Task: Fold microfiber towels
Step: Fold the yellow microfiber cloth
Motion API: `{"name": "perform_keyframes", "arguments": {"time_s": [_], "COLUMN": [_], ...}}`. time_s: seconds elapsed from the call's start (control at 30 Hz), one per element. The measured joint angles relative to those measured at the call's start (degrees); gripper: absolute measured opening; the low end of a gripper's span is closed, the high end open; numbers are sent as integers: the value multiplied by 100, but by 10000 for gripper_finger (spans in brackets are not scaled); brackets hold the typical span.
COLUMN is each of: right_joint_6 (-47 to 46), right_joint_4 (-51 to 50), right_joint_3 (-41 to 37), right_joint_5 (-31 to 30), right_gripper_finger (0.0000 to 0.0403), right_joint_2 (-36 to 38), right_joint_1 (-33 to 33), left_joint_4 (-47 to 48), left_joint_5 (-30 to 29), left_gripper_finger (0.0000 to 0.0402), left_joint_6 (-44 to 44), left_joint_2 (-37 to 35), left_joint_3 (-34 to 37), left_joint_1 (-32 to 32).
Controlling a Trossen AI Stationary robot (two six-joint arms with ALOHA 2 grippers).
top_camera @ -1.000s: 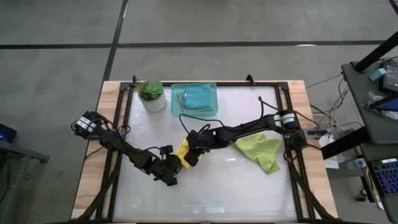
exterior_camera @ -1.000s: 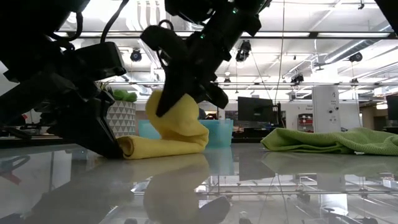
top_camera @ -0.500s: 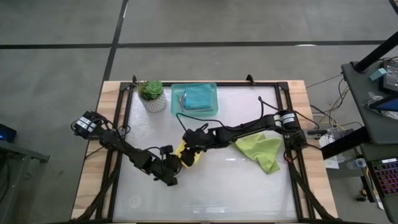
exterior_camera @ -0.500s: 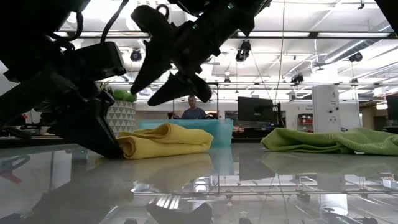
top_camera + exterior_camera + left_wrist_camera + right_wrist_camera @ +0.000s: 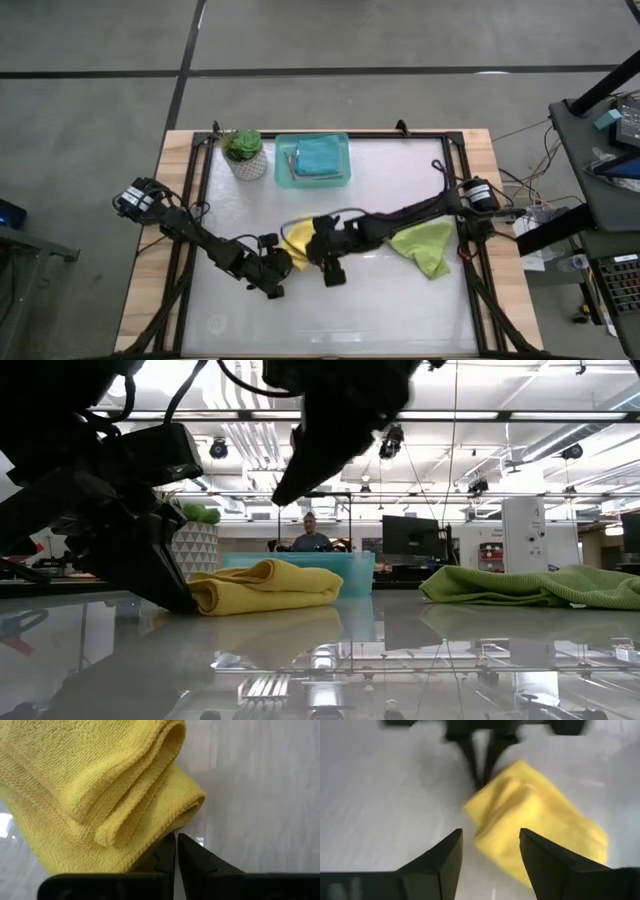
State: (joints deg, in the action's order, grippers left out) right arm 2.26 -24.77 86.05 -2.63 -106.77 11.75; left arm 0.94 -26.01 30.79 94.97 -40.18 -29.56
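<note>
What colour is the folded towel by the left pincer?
Yellow; the folded towel shows best in the left wrist view.

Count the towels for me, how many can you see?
3 for sure. A yellow towel lies folded mid-table, a lime green towel lies crumpled to its right, and a teal-blue towel sits in the tray at the back. More may hide beneath that one.

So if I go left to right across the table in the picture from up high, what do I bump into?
Potted plant → left gripper → yellow towel → right gripper → lime green towel. The teal tray overlaps, so it is left out.
</note>
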Motion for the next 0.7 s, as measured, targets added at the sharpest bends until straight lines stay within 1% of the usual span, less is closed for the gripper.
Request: {"name": "perform_keyframes", "arguments": {"time_s": [0.07, 0.2, 0.37, 0.5, 0.7], "right_joint_6": [182, 214, 263, 307, 239], "right_joint_4": [175, 616, 1557, 2013, 2835], "right_joint_3": [-135, -511, -1073, -1413, -1859], "right_joint_5": [-60, -540, -534, -445, -444], "right_gripper_finger": [181, 173, 172, 172, 162], "right_joint_2": [-21, -27, -27, -32, -32], "right_joint_1": [80, 100, 98, 100, 98], "left_joint_4": [-3, -23, -25, -26, -25], "left_joint_5": [-3, -7, -14, -17, -27], "left_gripper_finger": [5, 5, 5, 5, 5], "left_joint_6": [14, 20, 24, 26, 26], "left_joint_2": [2, 1, 1, 1, 1], "left_joint_3": [0, 0, 2, 4, 4], "left_joint_1": [-2, -4, -4, -4, -4]}}
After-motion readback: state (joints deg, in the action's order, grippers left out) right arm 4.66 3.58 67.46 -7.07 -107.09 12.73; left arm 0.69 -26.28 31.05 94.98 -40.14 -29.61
